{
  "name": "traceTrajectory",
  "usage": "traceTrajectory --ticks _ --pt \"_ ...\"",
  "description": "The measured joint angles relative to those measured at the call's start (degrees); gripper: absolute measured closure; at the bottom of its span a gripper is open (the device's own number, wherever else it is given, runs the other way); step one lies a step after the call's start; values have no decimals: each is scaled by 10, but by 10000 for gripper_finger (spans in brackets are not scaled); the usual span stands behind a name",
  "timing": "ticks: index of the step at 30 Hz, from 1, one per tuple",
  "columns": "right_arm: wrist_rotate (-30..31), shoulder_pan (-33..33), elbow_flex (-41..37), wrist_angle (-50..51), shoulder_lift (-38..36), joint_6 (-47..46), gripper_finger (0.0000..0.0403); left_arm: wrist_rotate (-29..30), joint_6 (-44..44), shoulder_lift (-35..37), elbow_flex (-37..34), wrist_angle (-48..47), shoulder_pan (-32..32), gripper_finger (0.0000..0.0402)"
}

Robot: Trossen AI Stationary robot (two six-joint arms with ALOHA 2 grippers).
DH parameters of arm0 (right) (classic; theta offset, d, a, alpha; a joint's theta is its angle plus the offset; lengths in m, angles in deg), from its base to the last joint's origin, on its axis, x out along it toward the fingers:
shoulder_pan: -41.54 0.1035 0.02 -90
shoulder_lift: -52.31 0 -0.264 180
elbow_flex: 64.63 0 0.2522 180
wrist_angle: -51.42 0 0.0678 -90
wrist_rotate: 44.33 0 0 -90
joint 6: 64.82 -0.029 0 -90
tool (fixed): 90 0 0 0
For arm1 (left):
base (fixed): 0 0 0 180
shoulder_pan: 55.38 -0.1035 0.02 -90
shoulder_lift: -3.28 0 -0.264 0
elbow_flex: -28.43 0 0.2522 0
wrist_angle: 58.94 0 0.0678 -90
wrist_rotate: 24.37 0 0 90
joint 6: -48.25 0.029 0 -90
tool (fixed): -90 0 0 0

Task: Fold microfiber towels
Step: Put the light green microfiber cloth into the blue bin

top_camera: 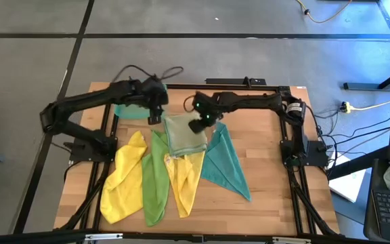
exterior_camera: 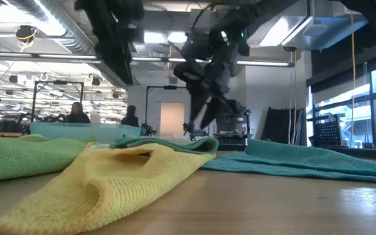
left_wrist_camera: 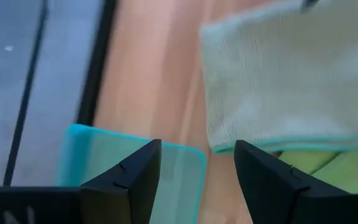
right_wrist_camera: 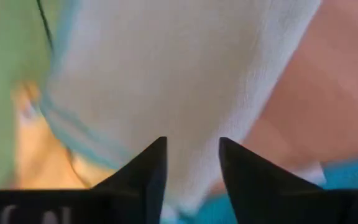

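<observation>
Left end effector (top_camera: 156, 108): hovers above the far left part of the table (top_camera: 263, 176), fingers (left_wrist_camera: 129, 186) apart with nothing between them; the wood shows through the gap in the left wrist view.
Tray (top_camera: 128, 110): translucent teal, flat on the table directly beneath and just behind the left end effector.
Yellow towel, left (top_camera: 122, 177): crumpled in a long strip, well in front of the left end effector and toward the table's near left corner.
Bright green towel (top_camera: 156, 177): limp strip just beside that yellow towel, running from under the folded cloth to the near edge.
Pale olive-green towel (top_camera: 184, 134): folded into a neat square with a teal hem, lying between the two end effectors, its far left corner just beside the left one, and resting on the upper ends of the other cloths.
Yellow towel, middle (top_camera: 186, 177): pointed strip emerging from below the folded square.
Right end effector (top_camera: 196, 125): poised just above the far right edge of the folded square, fingers (right_wrist_camera: 143, 177) parted, gripping nothing.
Teal towel (top_camera: 225, 163): spread flat in a rough triangle, in front of and just to the outer side of the right end effector.
</observation>
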State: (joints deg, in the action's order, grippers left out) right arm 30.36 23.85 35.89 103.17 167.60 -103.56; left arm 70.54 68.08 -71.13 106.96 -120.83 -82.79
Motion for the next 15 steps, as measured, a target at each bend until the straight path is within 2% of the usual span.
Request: traceTrajectory --ticks 5,8,11,15 --pt "-29 -48 -45 -40 0 -72 164 -1 -73 91 0 0 0 207" --pt "-77 -68 -81 -72 1 -79 125 -1 -104 131 0 0 0 207" --pt "-119 -68 -103 -119 0 -100 108 3 -120 152 0 -3 0 207" --pt "-97 -43 -122 -177 0 -124 105 5 -137 165 0 -13 0 207"
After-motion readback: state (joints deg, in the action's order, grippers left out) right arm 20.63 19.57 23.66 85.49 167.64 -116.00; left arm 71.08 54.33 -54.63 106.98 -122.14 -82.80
